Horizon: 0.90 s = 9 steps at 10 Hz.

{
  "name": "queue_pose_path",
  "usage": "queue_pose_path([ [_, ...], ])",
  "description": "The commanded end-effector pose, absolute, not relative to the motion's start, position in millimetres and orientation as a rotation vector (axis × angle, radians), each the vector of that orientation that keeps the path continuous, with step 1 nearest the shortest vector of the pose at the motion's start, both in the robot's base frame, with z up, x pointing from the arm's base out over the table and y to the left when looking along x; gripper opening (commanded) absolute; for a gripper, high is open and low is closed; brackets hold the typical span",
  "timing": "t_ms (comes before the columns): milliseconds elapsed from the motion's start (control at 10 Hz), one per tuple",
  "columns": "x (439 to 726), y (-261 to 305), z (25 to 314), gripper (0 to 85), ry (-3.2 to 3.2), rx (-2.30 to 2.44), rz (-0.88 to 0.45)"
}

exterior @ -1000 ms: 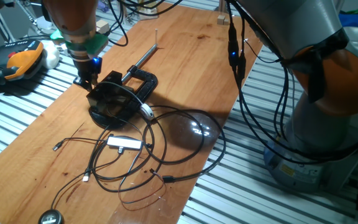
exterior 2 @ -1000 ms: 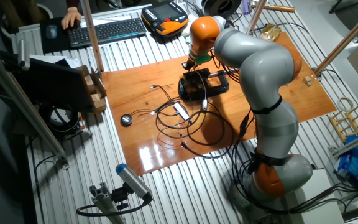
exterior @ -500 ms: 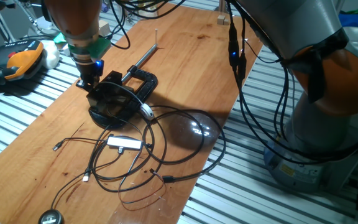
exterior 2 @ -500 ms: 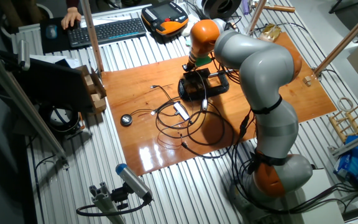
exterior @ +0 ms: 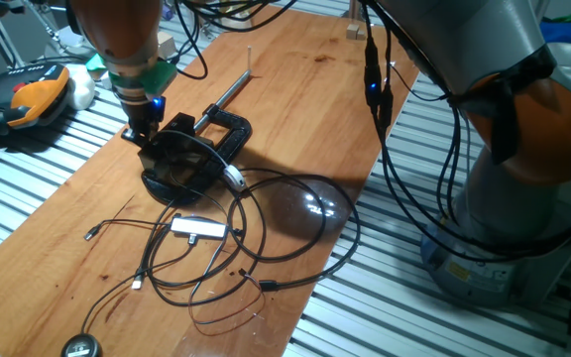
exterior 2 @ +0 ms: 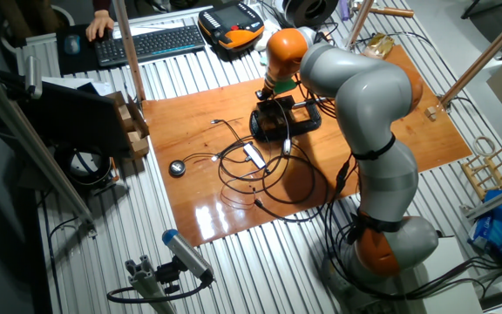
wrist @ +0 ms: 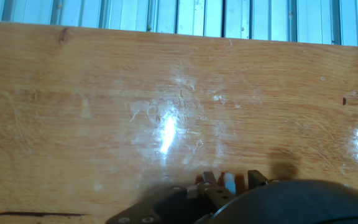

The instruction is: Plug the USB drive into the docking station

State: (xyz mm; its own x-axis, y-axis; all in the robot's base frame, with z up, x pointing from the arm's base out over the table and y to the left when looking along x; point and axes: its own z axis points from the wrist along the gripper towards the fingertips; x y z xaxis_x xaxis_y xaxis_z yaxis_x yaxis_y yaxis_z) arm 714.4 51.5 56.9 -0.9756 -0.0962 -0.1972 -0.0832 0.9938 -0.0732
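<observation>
Pincer grip unreadable, poised at the docking station, whose front faces the cables.

A black clamp, silver adapter, looped cables and round puck lie on the board.

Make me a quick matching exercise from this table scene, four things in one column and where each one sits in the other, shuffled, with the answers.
Things
1. docking station
2. silver adapter
3. C-shaped clamp
4. round black puck

Places
A. at the board's near end, on a thin wire
B. around and under the dock, rod pointing away
C. under the gripper
D. among the looped cables in front of the dock

Pairs: 1-C, 2-D, 3-B, 4-A
</observation>
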Motion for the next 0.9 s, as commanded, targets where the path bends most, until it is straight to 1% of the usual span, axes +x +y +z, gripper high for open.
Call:
queue_pose_path([
  [0, 714.5, 51.4, 56.5, 34.0, 2.935, -0.135, -0.096],
  [800, 714.1, 50.9, 53.0, 34.0, 2.934, -0.157, -0.107],
])
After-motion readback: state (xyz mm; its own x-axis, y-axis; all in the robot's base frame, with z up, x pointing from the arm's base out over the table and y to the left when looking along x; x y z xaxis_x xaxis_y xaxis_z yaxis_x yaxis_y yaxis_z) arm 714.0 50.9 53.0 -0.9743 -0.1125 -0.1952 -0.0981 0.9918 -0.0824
